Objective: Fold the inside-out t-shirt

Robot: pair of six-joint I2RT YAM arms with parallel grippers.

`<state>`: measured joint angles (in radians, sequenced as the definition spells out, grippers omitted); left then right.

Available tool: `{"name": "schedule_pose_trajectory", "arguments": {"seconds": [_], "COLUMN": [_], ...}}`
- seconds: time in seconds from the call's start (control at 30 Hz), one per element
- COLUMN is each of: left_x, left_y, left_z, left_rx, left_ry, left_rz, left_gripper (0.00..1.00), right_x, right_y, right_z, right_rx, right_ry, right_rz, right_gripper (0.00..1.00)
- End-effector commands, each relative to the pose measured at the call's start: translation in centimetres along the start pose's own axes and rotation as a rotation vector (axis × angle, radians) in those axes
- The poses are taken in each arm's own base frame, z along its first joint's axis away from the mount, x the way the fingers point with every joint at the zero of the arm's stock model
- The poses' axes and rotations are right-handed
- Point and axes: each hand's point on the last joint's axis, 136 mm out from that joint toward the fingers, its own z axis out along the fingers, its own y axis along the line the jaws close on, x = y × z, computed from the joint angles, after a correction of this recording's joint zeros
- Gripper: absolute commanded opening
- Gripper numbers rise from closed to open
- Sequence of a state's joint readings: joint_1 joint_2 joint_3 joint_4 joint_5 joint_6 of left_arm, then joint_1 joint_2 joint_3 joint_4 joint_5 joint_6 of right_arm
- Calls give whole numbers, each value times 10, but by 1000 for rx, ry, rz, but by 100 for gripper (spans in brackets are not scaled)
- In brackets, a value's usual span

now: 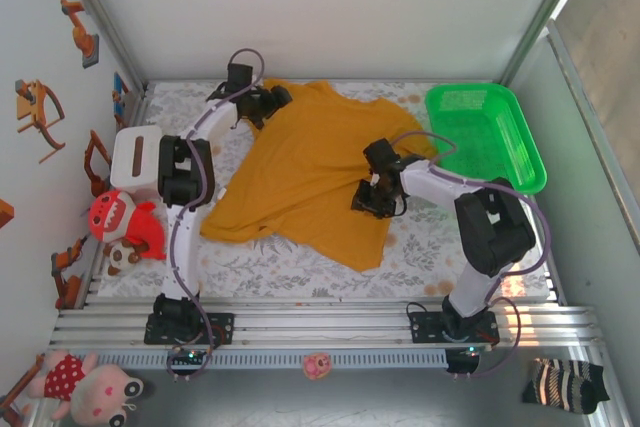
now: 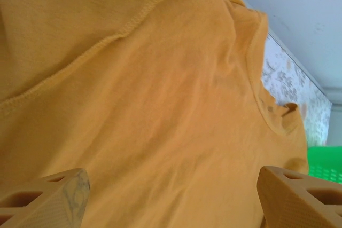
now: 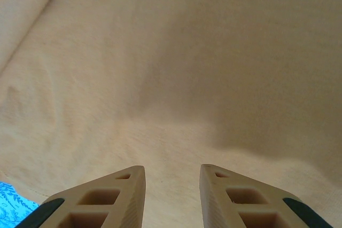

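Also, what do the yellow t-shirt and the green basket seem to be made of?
The t-shirt looks like soft, matte knit cotton: it wrinkles and shows stitched seams. The green basket looks like rigid, slightly glossy plastic, probably moulded, with a perforated floor.

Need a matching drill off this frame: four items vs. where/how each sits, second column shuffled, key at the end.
Column 1
1. t-shirt
2. green basket
3. left hand
4. right hand

Column 2
A. far right corner of the table
B. over the t-shirt's right part, fingers narrowly apart
C. spread across the middle of the table
D. at the t-shirt's far left edge, fingers wide apart

Pairs: 1-C, 2-A, 3-D, 4-B
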<state>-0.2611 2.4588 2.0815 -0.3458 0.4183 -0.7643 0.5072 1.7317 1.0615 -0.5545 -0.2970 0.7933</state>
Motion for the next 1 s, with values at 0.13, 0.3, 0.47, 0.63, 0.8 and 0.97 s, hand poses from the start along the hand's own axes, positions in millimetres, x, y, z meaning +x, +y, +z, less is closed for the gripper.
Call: {"name": "schedule_pose_trajectory", "arguments": {"seconds": [0.13, 0.3, 0.47, 0.63, 0.8, 0.97], "left_x": [-22, -44, -67, -81, -89, -96], "left_y": [46, 89, 124, 145, 152, 133], "left_z": [9, -10, -42, -71, -87, -94], "left_rx": [-128, -202, -247, -267, -261, -190], "left_ry": [-40, -87, -136, -184, -210, -216], "left_rz": [-121, -218, -272, -308, -333, -307], "left_gripper": [81, 80, 79, 79, 79, 79], "right_x": [8, 19, 26, 28, 29, 28], "right_y": [-10, -27, -37, -42, -59, -74], "right_z": [1, 9, 14, 20, 17, 3], "right_rx": [56, 97, 123, 149, 232, 282], "right_ry": [-18, 7, 26, 50, 54, 22], "right_rz": [3, 12, 14, 1, 4, 34], "right_gripper": [32, 32, 32, 32, 32, 32]}}
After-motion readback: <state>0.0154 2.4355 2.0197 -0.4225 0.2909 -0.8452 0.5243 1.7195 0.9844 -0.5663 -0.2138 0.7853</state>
